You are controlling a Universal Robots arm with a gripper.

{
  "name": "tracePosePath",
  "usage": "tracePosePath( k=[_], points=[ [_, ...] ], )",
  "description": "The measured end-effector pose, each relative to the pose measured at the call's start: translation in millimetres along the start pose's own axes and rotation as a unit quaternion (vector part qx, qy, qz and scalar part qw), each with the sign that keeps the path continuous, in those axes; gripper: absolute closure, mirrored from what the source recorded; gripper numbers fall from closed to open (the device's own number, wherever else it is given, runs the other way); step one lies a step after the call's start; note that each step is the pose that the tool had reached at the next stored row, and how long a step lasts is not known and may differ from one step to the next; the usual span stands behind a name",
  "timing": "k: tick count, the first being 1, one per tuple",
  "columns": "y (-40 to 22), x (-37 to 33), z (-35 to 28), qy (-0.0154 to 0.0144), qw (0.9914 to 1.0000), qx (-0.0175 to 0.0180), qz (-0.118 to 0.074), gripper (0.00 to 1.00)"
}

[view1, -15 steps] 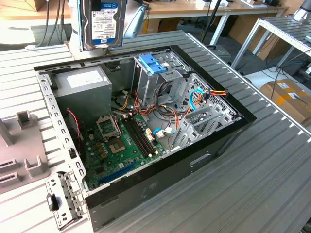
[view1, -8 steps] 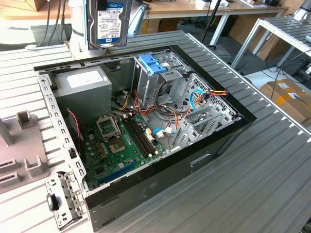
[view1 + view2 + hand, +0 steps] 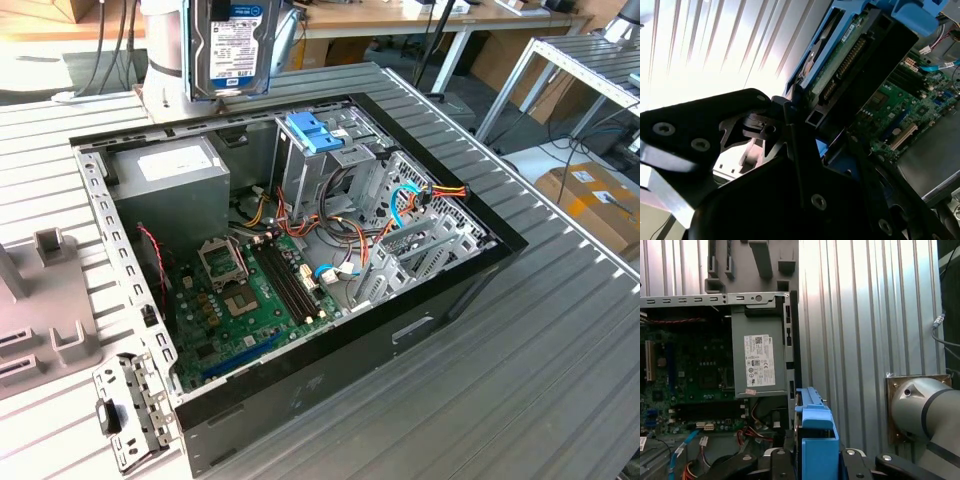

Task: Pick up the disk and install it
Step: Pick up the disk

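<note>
The gripper (image 3: 815,462) is clamped on the disk (image 3: 240,40), a finger on either side, holding it on edge in the air over the case (image 3: 330,350) wall beside the supply (image 3: 165,170); I judge it dense, rigid and shock-sensitive, best held by its blue carrier (image 3: 816,432), clear of the connectors (image 3: 846,62).

Disk (image 3: 236,45): metal, seemingly matt plastic frame

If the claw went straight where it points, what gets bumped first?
Likely the disk in the claw would hit the case rim beside the power supply, or the table just outside; depth is unclear.
</note>
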State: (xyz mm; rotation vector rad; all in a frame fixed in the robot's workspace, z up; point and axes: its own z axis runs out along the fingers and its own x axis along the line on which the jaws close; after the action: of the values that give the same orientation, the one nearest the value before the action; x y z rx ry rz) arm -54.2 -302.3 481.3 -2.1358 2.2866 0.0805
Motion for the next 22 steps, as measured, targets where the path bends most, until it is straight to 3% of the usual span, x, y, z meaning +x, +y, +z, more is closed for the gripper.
tracePosePath(
  k=[12, 22],
  points=[
    [-0.9, 13.9, -0.6, -0.0014, 1.00000, -0.0001, 0.000, 0.64],
    [-1.4, 18.3, -0.7, -0.0018, 1.00000, -0.0001, 0.000, 0.64]
  ],
)
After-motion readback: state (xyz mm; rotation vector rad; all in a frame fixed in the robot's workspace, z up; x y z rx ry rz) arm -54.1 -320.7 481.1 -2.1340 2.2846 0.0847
